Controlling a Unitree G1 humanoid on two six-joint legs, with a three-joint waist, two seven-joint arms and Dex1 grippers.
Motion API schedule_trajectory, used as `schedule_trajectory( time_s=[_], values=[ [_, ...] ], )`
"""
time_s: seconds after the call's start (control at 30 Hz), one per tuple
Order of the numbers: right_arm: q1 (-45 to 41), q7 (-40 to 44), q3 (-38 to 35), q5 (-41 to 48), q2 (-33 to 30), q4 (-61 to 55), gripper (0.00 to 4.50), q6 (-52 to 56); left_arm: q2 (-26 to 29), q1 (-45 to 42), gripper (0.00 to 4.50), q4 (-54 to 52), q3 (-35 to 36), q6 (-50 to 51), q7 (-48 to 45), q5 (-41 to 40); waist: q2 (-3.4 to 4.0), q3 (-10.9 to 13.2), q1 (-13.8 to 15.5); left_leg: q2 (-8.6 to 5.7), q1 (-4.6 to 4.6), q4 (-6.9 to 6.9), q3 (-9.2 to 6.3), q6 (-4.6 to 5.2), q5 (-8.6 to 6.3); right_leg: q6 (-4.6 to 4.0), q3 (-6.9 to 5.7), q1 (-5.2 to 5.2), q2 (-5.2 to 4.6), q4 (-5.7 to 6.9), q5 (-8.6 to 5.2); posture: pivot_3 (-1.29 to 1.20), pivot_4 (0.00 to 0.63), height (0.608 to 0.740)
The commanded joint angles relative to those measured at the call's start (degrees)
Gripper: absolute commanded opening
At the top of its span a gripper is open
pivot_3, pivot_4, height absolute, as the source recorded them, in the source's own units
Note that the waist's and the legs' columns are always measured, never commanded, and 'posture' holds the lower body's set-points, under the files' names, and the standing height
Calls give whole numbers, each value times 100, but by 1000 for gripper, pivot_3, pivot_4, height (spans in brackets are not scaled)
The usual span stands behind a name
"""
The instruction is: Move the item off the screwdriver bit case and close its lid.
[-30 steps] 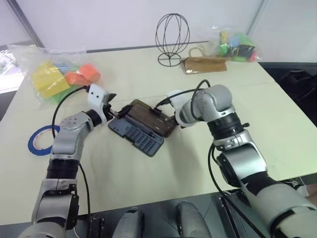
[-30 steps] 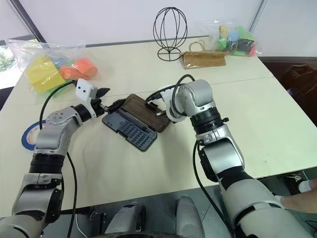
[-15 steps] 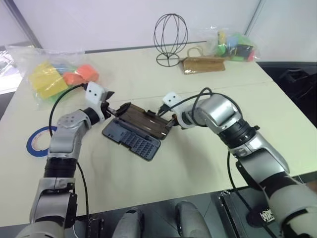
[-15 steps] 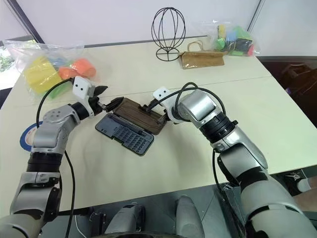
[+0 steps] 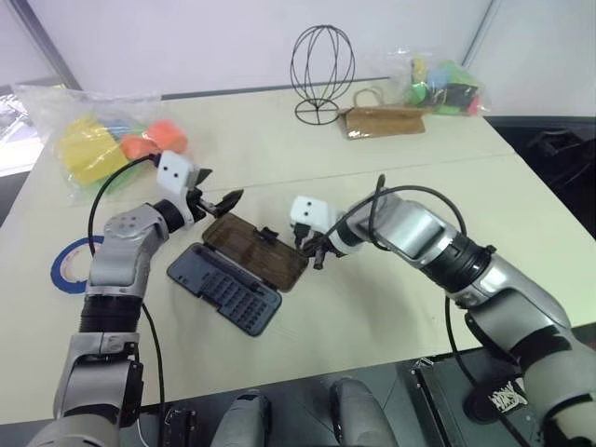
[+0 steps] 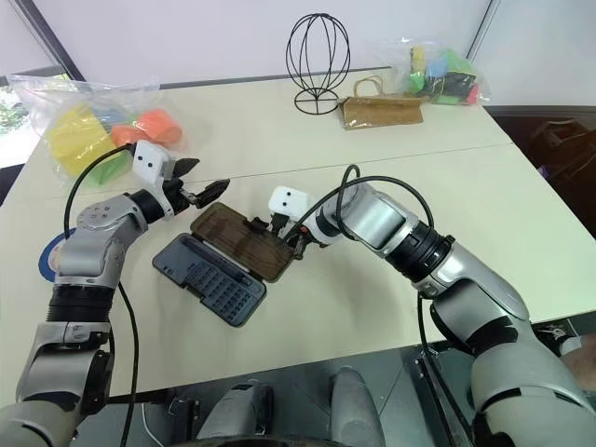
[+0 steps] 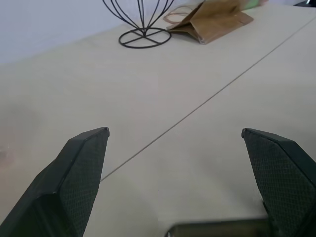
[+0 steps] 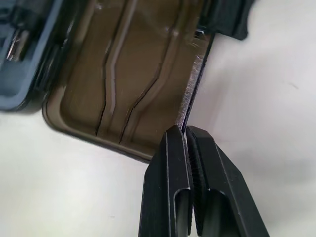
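Two grippers are seen over a cream table (image 5: pixel 391 307). The left gripper (image 6: pixel 198 191) is held wide open and empty, level, just above the far left corner of the lid (image 6: pixel 242 241); its fingers (image 7: pixel 79 168) are spread far apart in the left wrist view. The right gripper (image 8: pixel 185 136) is pressed shut, its tips at the right edge of the lid, near the small dark latch (image 8: pixel 224 19); whether the rim is pinched between the fingers cannot be told. The case (image 6: pixel 205 277) lies open near the middle of the table, its dark grey base with rows of bits on the near left and the smoky-brown lid folded out to the far right of it. The tape (image 5: pixel 70 264) lies flat at the table's left edge, well apart from the case. At the far side stand a wire frame (image 5: pixel 321 70) and a brown pouch (image 5: pixel 386 121), with bagged blocks (image 5: pixel 107 144) at far left and more (image 5: pixel 442 88) at far right.
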Motion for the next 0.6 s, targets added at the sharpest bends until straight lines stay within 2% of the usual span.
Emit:
schedule_trajectory(
  time_s=[0.03, 0.33, 0.6],
  values=[
    [5, 350, -61, -205, 13, -132, 45, -212, 80, -87, 4500, -192, 153, -64, 25, -59, 0, 0, 2, 0, 0, 0, 0, 0, 0, 0, 0, 0, 0, -1, 0, 0, 150, 740],
    [74, 692, 53, -1235, -82, 121, 45, -1421, 66, -134, 4500, -151, 136, -76, 19, -48, 0, 0, 18, -2, -1, 2, -1, 0, 0, 0, 0, 0, -1, -2, 0, 0, 150, 740],
    [116, 998, 87, -2261, -211, 659, 45, -3337, 24, -150, 4500, -144, 112, -79, 14, -55, 0, 0, 40, -3, -1, 5, 1, 0, 0, 1, 0, 2, -2, -6, 0, 0, 150, 740]
  ],
)
